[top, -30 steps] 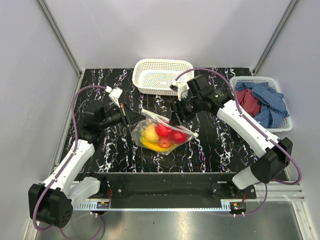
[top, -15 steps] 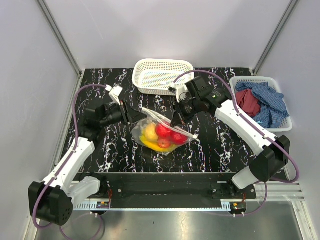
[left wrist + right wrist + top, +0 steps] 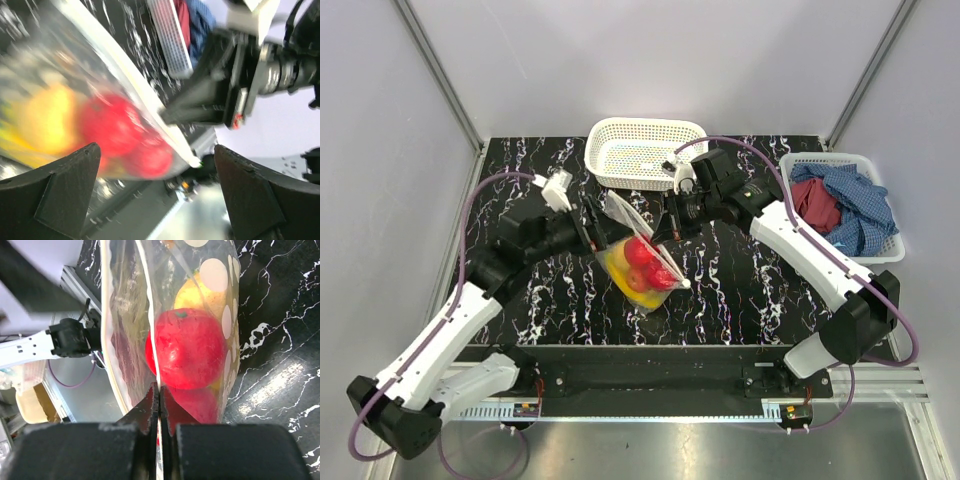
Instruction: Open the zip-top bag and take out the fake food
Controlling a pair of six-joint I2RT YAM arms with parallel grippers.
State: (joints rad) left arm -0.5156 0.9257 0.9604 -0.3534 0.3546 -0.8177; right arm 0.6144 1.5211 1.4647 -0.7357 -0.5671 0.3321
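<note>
The zip-top bag [image 3: 638,262] hangs tilted over the middle of the table, its white zip strip [image 3: 650,245] running diagonally. Inside it lies the fake food: red apple-like pieces [image 3: 642,252] and yellow fruit [image 3: 620,268]. My right gripper [image 3: 667,222] is shut on the bag's upper edge; in the right wrist view its jaws [image 3: 160,390] pinch the thin plastic just below a red apple [image 3: 187,355], with a yellow fruit [image 3: 200,295] beyond. My left gripper [image 3: 592,228] stands open beside the bag's left side. The left wrist view shows its wide-apart fingers [image 3: 65,195] with the blurred bag [image 3: 135,85] ahead of them, untouched.
A white mesh basket [image 3: 645,150] stands at the back centre. At the right, a second white basket [image 3: 880,250] holds red and blue cloths [image 3: 845,200]. Grey walls enclose the black marbled table [image 3: 750,290] on three sides.
My left gripper has opened and let go of the bag, and its elbow has shifted left. My right gripper has shut on the bag's edge. The bag now hangs steeper.
</note>
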